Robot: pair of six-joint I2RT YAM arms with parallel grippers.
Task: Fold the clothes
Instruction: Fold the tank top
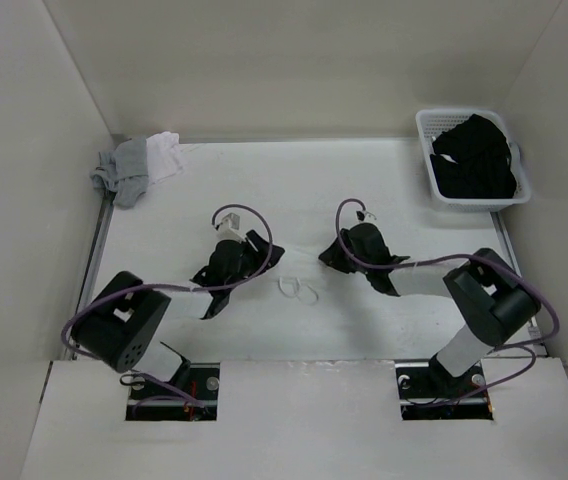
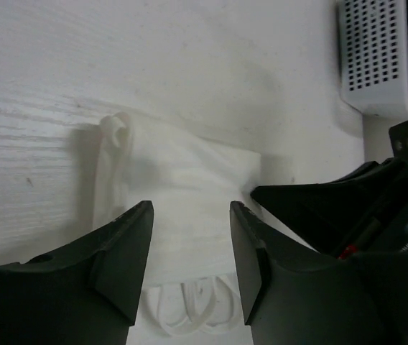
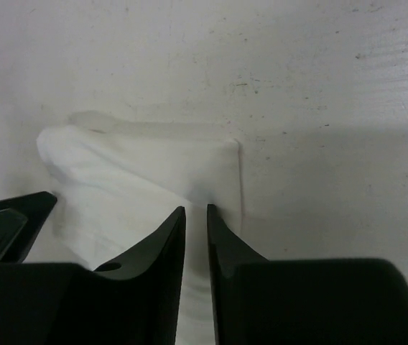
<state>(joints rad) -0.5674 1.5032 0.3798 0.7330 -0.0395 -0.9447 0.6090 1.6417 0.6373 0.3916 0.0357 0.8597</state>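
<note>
The clothes are one small white camisole (image 2: 182, 172), lying folded into a compact band on the white table between my two grippers. Its two loop straps (image 1: 300, 292) stick out toward the near side and also show low between the left fingers (image 2: 193, 316). My left gripper (image 1: 269, 252) (image 2: 189, 208) hovers over the camisole's left part, jaws partly open with nothing between them. My right gripper (image 1: 329, 257) (image 3: 195, 210) sits over the right edge of the camisole (image 3: 139, 172), its jaws a narrow slit apart with fabric showing below the gap. Its dark fingers (image 2: 297, 201) appear in the left wrist view.
A white perforated basket (image 1: 469, 203) (image 2: 373, 57) with black garments (image 1: 474, 160) stands at the back right. A grey and white garment pile (image 1: 134, 165) lies in the back left corner. Walls enclose the table at the left, back and right.
</note>
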